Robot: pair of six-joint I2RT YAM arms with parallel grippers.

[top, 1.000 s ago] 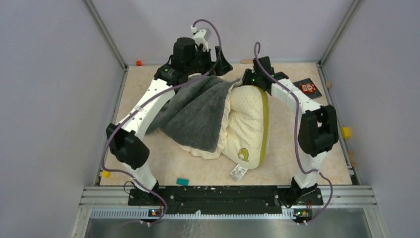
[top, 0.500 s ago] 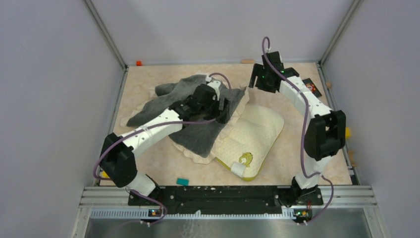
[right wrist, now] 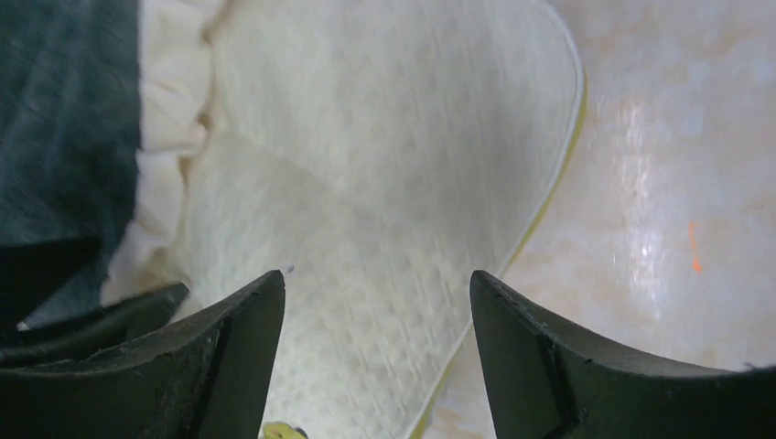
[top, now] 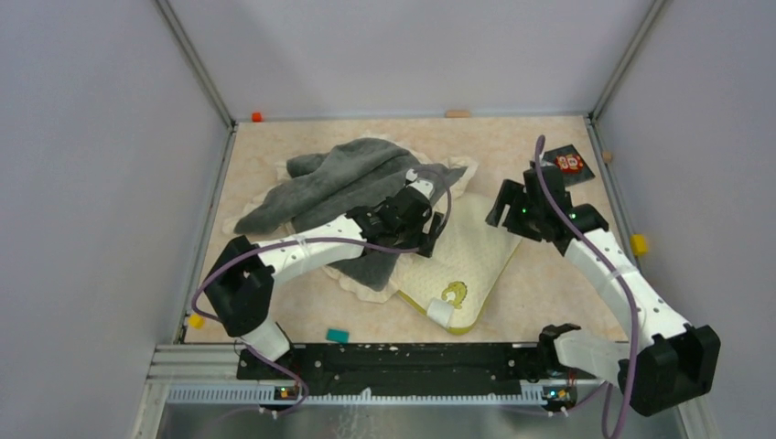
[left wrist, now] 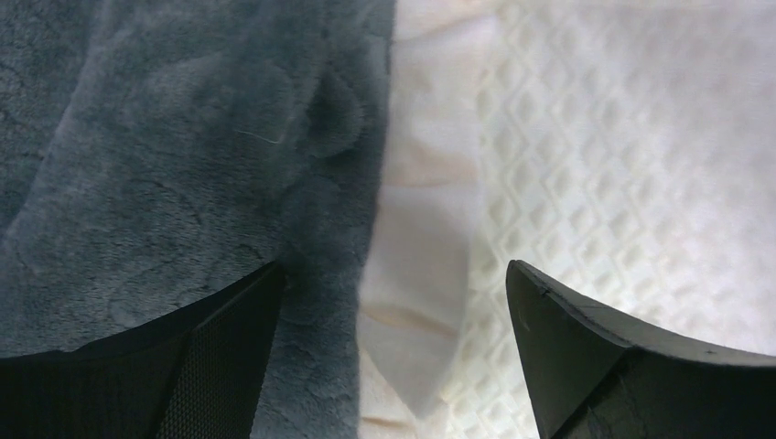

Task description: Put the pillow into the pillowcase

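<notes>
The pillow [top: 467,261], tilted a second ago, now lies flat on the surface [top: 549,283] with only its 9 o'clock edge under the pillowcase [top: 339,187], my left jaws spread above that seam, right jaws spread empty at 3 o'clock, so I judge insertion barely begun.

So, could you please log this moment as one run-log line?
left jaws: open, over pillowcase frill | right jaws: open, above pillow | pillow: partly covered by pillowcase
</notes>
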